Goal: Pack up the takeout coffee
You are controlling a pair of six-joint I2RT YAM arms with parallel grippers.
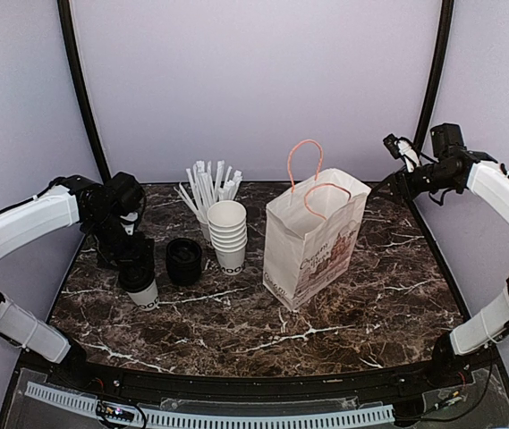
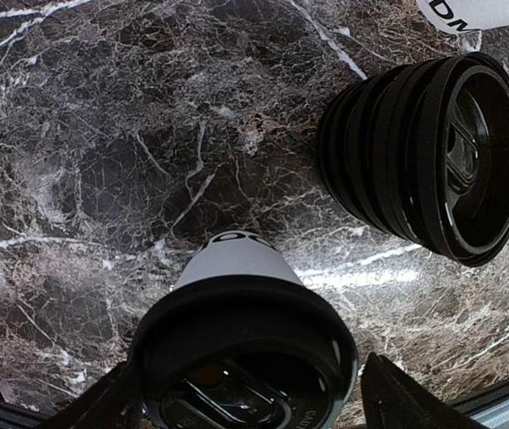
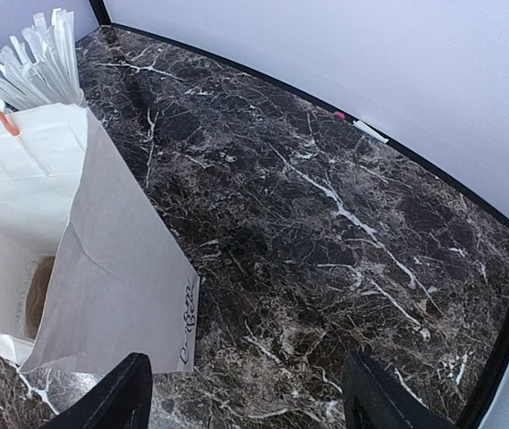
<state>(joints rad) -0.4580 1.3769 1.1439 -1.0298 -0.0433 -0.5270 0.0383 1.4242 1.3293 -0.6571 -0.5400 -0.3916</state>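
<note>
The takeout coffee, a white paper cup with black lettering and a black lid, stands at the left on the marble table. My left gripper hangs right over it. In the left wrist view the lid sits between my open fingers, with a small gap on the right side. My right gripper is open and empty, held high at the back right, beyond the open white paper bag. The right wrist view shows the bag's mouth from above.
A stack of black lids lies just right of the coffee and shows in the left wrist view. A stack of lidless white cups and a cup of white straws stand behind it. A brown item lies inside the bag.
</note>
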